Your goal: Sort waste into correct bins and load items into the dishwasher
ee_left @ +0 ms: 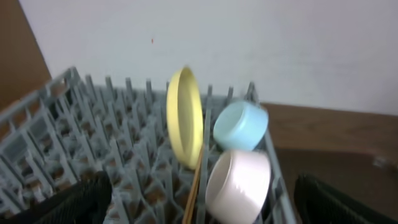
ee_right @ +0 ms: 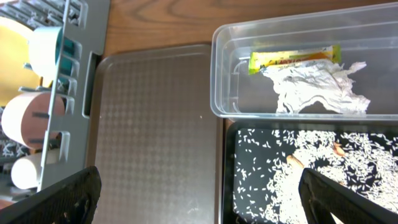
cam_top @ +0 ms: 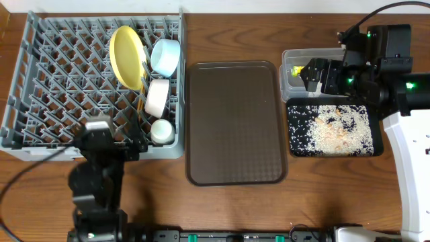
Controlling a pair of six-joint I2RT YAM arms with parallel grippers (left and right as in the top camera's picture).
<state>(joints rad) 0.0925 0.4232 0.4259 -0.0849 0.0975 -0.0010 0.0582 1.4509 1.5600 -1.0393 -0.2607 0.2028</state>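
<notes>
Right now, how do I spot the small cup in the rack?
Start at the grey dish rack on the left. Dishes line its edge beside the brown tray; the cup is the end one, farthest from the yellow plate, smaller than the white bowl next to it.

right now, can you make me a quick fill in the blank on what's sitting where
1. The yellow plate stands on edge in the grey ___.
2. The snack wrapper and crumpled paper lie in the clear ___.
3. The black tray holds scattered ___.
Missing words: dish rack; tub; rice.
</notes>
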